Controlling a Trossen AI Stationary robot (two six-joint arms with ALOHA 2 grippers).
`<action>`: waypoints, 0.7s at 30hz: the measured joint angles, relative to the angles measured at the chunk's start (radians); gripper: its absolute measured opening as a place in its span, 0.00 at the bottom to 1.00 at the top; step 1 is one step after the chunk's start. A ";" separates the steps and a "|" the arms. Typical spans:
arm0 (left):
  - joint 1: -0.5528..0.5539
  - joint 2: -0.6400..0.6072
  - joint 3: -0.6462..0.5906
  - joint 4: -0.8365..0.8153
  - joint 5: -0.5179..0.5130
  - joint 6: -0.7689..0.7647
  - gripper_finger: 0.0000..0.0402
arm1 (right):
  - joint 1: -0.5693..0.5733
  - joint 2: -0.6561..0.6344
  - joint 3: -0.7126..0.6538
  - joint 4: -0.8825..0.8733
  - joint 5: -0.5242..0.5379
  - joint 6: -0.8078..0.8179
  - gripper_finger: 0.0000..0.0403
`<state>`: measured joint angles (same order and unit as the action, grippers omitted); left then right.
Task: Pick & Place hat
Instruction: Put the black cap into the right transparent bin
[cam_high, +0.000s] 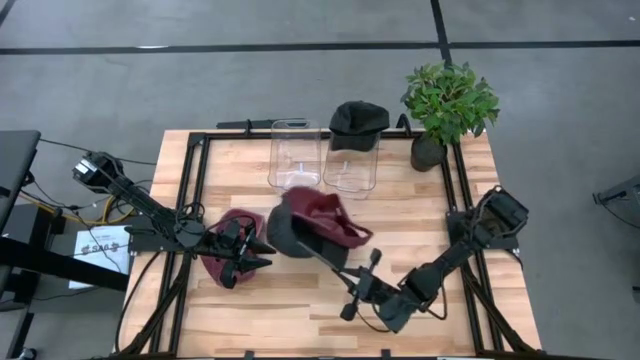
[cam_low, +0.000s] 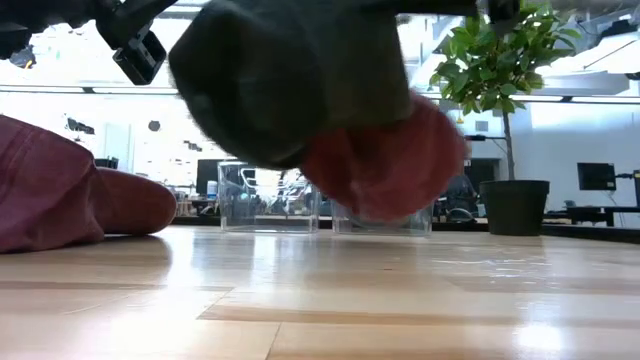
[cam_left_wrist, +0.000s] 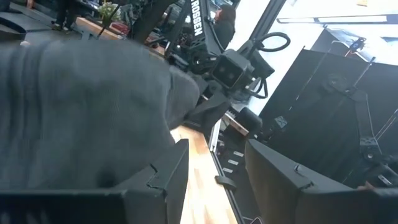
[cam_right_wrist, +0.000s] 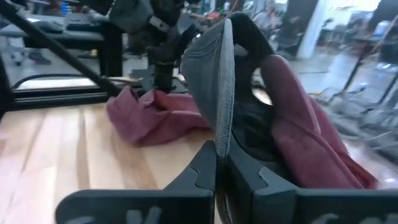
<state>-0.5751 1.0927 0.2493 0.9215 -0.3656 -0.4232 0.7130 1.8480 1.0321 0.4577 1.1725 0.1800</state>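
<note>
A cap with a dark grey brim and a maroon crown (cam_high: 312, 225) hangs above the table's middle, with my right gripper (cam_high: 322, 252) shut on it. In the low view this cap (cam_low: 310, 90) is clear of the wood. A second maroon hat (cam_high: 222, 255) lies crumpled on the table at the left, showing also in the right wrist view (cam_right_wrist: 155, 115). My left gripper (cam_high: 258, 252) stands open above that hat, with nothing between its fingers (cam_left_wrist: 168, 177). My right gripper pinches the cap's dark grey brim (cam_right_wrist: 221, 127) between its two fingers, at the brim's edge. The fingers come about level from the table's near right side. The cap is lifted clear, its brim standing on edge and the maroon crown (cam_right_wrist: 298, 143) bulging to one side.
Two clear containers (cam_high: 295, 155) (cam_high: 350, 165) stand at the far middle; a black cap (cam_high: 358, 120) rests on the right one. A potted plant (cam_high: 450, 100) stands at the far right corner. Bare wood (cam_high: 300, 310) lies along the near edge.
</note>
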 joint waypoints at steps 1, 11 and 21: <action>0.000 0.000 0.000 0.000 0.000 0.000 0.39 | 0.008 -0.002 0.000 0.005 0.009 -0.003 0.01; 0.000 0.000 0.000 0.001 0.000 0.000 0.39 | -0.013 -0.029 0.000 0.082 -0.103 0.014 0.01; 0.000 0.000 0.000 0.001 0.000 0.000 0.39 | -0.135 -0.028 -0.059 0.093 -0.251 0.381 0.01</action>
<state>-0.5751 1.0927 0.2493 0.9222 -0.3660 -0.4232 0.5778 1.8199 0.9733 0.5507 0.9212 0.5614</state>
